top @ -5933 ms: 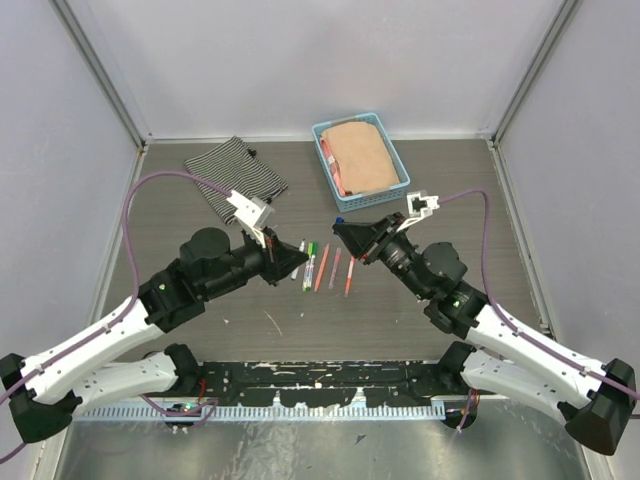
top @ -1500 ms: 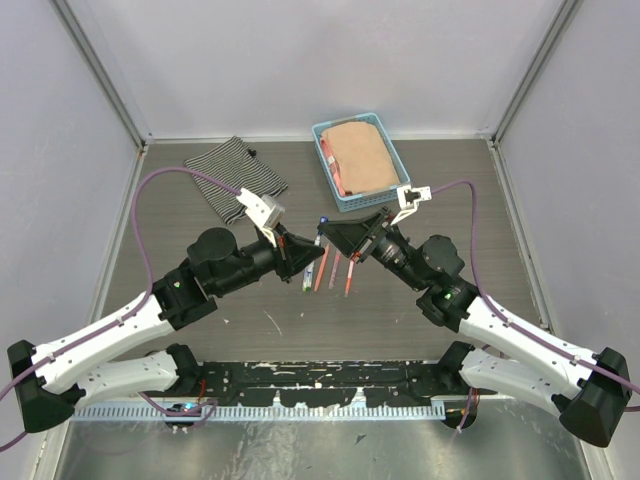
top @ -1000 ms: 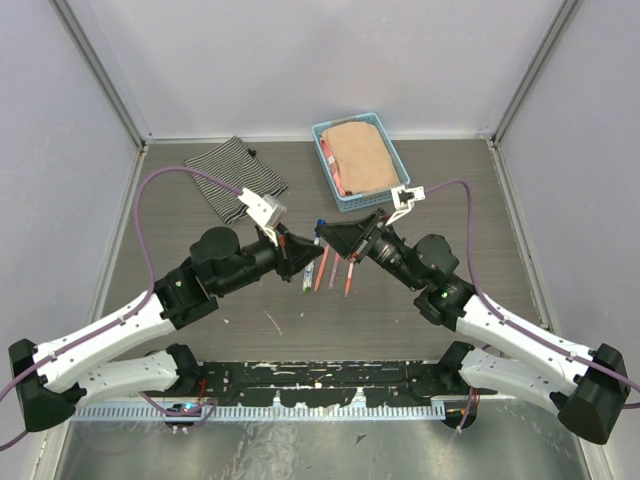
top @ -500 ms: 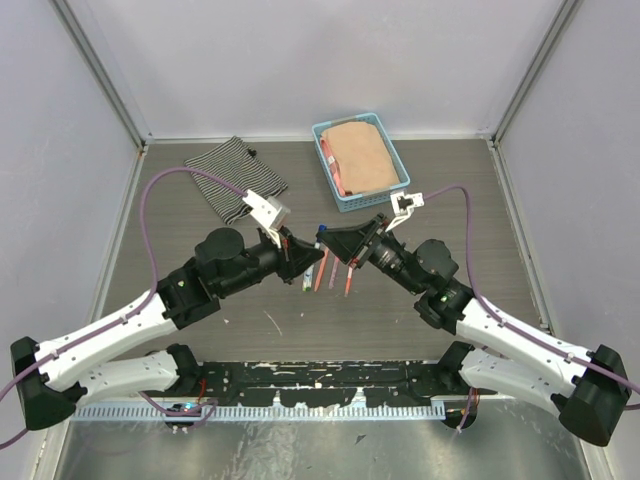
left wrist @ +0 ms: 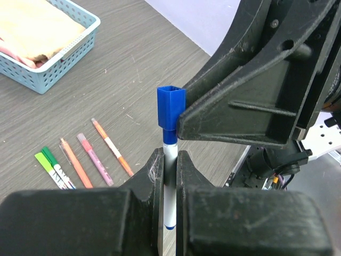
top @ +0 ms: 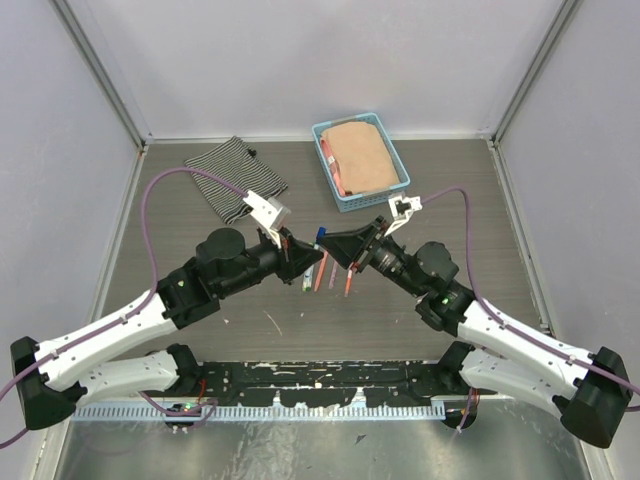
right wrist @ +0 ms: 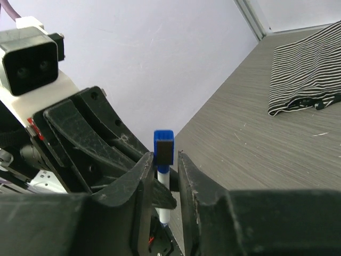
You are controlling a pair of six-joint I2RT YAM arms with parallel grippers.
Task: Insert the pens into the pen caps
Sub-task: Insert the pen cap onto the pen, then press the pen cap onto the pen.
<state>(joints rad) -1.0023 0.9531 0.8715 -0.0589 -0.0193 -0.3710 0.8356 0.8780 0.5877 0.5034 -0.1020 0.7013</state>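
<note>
The table has a matt grey wood-grain top, finely scratched. The left gripper is black moulded plastic, dull, scuffed pale along its edges; the right gripper looks the same stuff. The blue cap is smooth, glossy plastic, and the white pen has a slick barrel too. The basket is pale blue plastic lattice, holding soft tan cloth. The striped cloth is limp fabric.
</note>
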